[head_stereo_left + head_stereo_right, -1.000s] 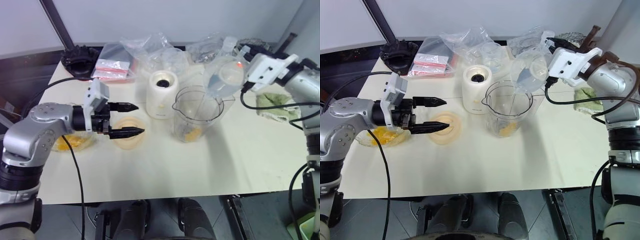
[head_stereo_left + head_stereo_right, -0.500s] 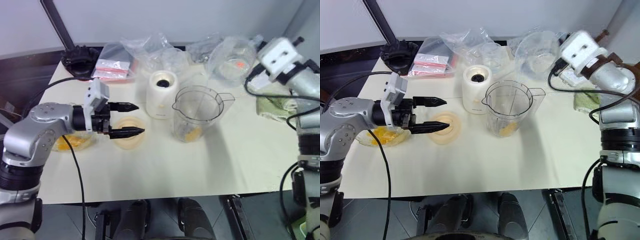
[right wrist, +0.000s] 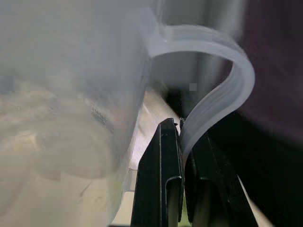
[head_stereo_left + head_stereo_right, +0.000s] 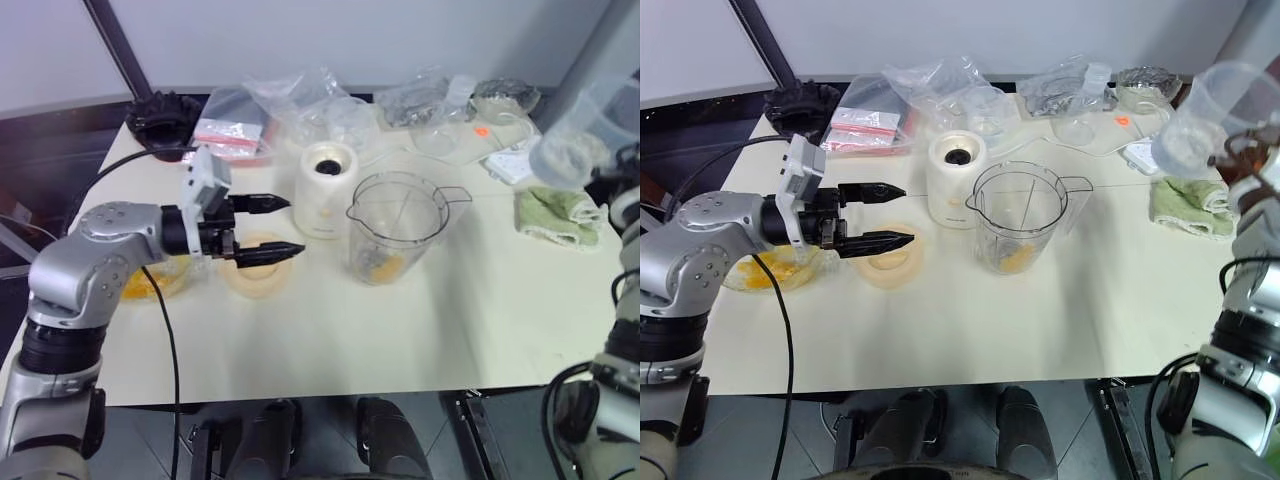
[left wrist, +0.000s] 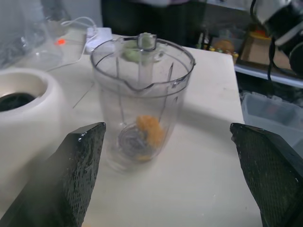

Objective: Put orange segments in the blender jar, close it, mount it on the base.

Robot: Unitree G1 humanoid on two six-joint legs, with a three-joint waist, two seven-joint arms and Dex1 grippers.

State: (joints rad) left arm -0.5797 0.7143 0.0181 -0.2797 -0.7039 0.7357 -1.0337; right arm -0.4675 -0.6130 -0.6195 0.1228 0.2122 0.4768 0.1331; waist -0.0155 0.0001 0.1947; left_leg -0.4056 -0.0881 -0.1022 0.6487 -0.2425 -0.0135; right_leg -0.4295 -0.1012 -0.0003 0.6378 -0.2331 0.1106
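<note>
Now, left eye view: the large clear tapered plastic blender jar (image 4: 395, 226) stands upright at centre frame on the cream table (image 4: 470, 320), a few glossy yellow-orange orange segments (image 4: 378, 267) at its bottom.
Base: the squat cream-white blender base with a black round socket (image 4: 326, 188) stands just left of the jar.
Left gripper (image 4: 272, 228): centre-left, jaws apart and empty, level, pointing toward the jar, above a flat round cream lid (image 4: 254, 277).
Bowl: a glass bowl of orange pieces (image 4: 150, 282) lies partly hidden behind the left arm, at left.
Right eye view: a smaller clear plastic jug (image 4: 1203, 118) is held up at the upper right edge, above a green cloth (image 4: 1189, 208); clear plastic bags (image 4: 940, 92) lie along the table's far side.
Left wrist view: the jar sits at centre between the two wide-spread black fingers (image 5: 75, 165), orange pulp by the metal blade; the base shows at left.
Right wrist view: the right gripper (image 3: 182, 163) has its jaws clamped together on the jug's thin curved handle (image 3: 222, 90); the jug's clear wall takes the left part.
</note>
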